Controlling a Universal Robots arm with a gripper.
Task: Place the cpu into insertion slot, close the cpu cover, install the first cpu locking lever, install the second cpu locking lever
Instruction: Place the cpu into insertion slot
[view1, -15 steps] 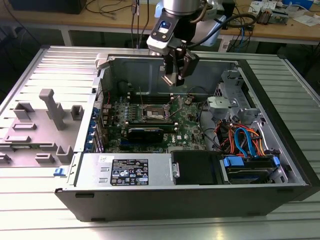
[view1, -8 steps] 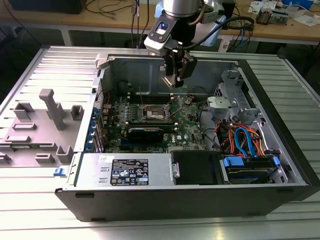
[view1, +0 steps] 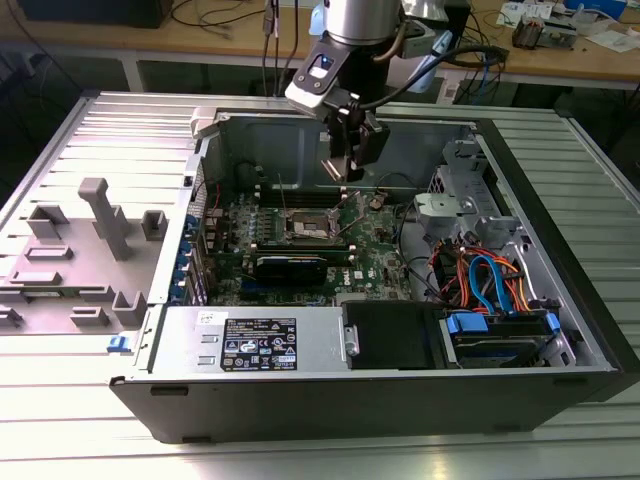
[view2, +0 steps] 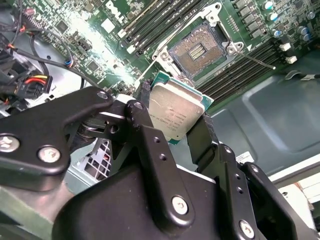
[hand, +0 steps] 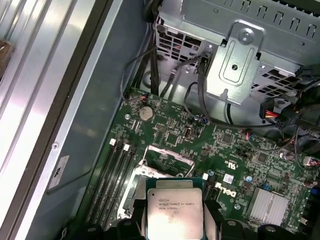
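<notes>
A: Largest first. The open computer case (view1: 400, 405) lies on its side with the green motherboard (view1: 375, 265) facing up. Where do we stand?

B: We log the gripper (view1: 350, 168) hanging over the board, above the insertion slot (view2: 197, 50) and well clear of it. Its fingers (view2: 199, 136) are clamped on the cpu (view2: 177, 110) by two opposite edges. The metal top shows in both wrist views.

A: Is the socket ready?

B: In the second wrist view the dark contact field is bare. A wire locking lever (view2: 257, 59) lies swung out toward the memory slots (view2: 235, 75).

A: What does this step ask of us?

B: We judge it needs the chip flat and square to the grey rim, corners and edge notches matched. The descent should be straight, with no sideways slide. The contacts look fragile, and a tilted chip would likely bend them. We would let go only once it rests flush inside the rim.
</notes>
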